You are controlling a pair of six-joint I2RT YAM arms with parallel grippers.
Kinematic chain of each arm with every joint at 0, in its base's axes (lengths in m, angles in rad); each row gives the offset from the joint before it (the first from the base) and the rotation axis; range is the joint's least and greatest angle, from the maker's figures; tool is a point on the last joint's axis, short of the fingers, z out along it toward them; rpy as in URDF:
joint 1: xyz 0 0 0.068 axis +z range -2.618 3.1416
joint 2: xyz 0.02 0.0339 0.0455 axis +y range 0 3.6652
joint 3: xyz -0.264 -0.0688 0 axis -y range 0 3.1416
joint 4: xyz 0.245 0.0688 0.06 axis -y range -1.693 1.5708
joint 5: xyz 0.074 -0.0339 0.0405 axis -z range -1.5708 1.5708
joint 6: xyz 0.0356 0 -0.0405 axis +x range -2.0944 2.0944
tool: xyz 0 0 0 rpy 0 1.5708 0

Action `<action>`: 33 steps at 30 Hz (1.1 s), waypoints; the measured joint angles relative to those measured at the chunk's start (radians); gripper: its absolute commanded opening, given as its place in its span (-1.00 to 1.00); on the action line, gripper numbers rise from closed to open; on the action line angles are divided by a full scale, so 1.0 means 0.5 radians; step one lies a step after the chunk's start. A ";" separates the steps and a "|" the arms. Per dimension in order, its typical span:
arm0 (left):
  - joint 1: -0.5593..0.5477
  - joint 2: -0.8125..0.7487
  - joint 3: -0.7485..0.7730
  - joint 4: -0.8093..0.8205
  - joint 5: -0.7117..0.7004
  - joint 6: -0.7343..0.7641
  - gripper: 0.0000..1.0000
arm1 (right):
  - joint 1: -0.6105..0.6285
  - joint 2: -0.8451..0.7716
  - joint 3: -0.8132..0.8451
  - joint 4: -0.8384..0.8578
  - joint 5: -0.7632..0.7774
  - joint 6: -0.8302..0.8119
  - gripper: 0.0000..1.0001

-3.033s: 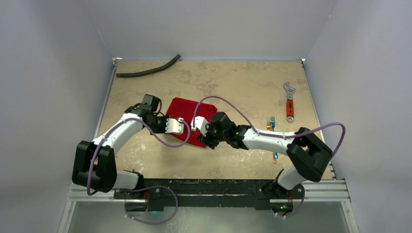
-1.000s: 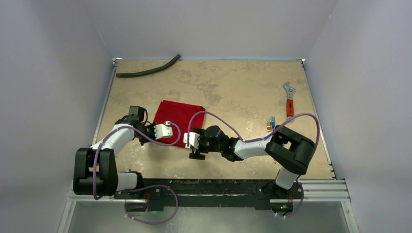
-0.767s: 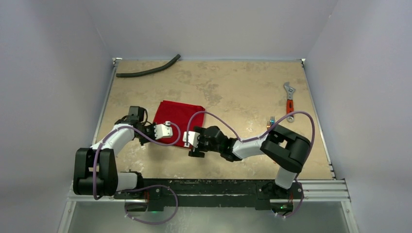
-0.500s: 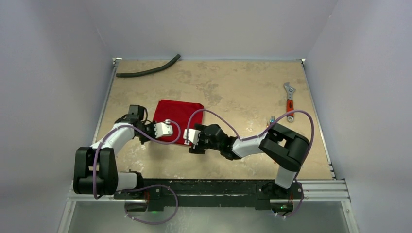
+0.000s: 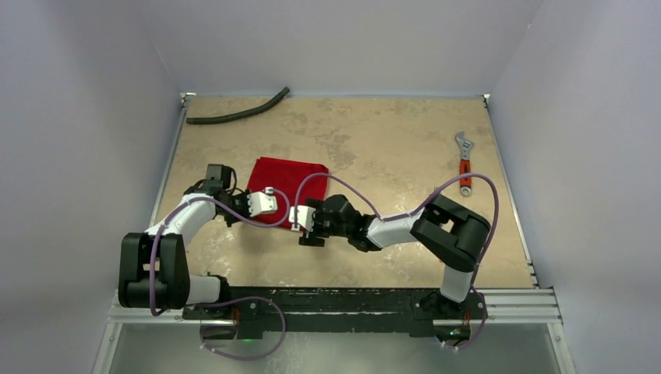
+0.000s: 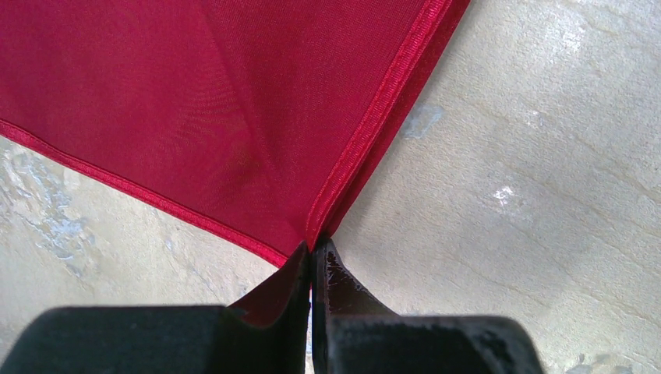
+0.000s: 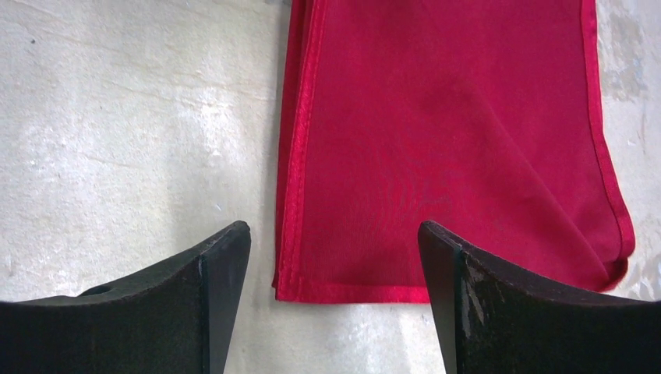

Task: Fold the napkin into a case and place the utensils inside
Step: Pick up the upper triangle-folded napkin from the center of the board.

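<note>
Shifted leftward since three seconds back: napkin [image 5: 273,175] and both pincers, with right elbow [image 5: 452,234] now folded in toward mid-table.

Nearest, at left pincer [image 6: 313,261]: clamped tight on a napkin corner. Hemmed edges fanning out from the pinch, one off to the left, one ahead and rightward. Cloth pulled fairly flat, with a shallow crease just beyond the tips. Beside that pincer on both sides, bare mottled table [image 6: 507,156].

At right pincer [image 7: 335,269]: spread wide, gripping nothing, poised at the napkin's near hem. Touching cloth or just above it: cannot tell. One finger [image 7: 222,265] over bare table, just outside a doubled, folded edge. Other finger [image 7: 452,265] over red cloth, short of the opposite hem. Between the two and straight ahead, flat napkin, two layers showing along the folded edge. Rounded, turned-over corner just beyond the second finger.

Seen from above: both pincers close together along the napkin's near side, left one at a corner, right one just beside it. Rest of the cloth stretching away ahead of both.

Well beyond the right pincer and off to its right, near the table's side edge: orange-handled wrench [image 5: 464,162].

Farthest, past the left pincer at the back edge: curved black hose [image 5: 238,114], well apart from the napkin.
</note>
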 measured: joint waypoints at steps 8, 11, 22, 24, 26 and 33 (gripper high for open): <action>0.000 0.000 0.002 -0.013 -0.003 0.017 -1.00 | 0.000 0.066 0.064 -0.008 -0.058 0.051 0.42; 0.005 0.005 0.031 -0.063 -0.002 0.037 -1.00 | -0.001 0.066 0.064 -0.009 -0.055 0.071 0.37; 0.028 0.053 0.140 -0.187 0.009 0.100 -1.00 | 0.000 0.074 0.012 0.034 0.045 0.134 -0.66; 0.028 0.058 0.140 -0.195 0.016 0.107 -1.00 | 0.000 0.074 -0.007 0.061 0.072 0.143 -0.80; 0.028 0.063 0.140 -0.195 0.023 0.109 -1.00 | 0.002 0.072 -0.030 0.095 0.085 0.147 -0.97; 0.028 0.073 0.140 -0.184 0.049 0.105 -1.00 | 0.032 0.018 -0.089 0.137 0.143 0.160 -1.00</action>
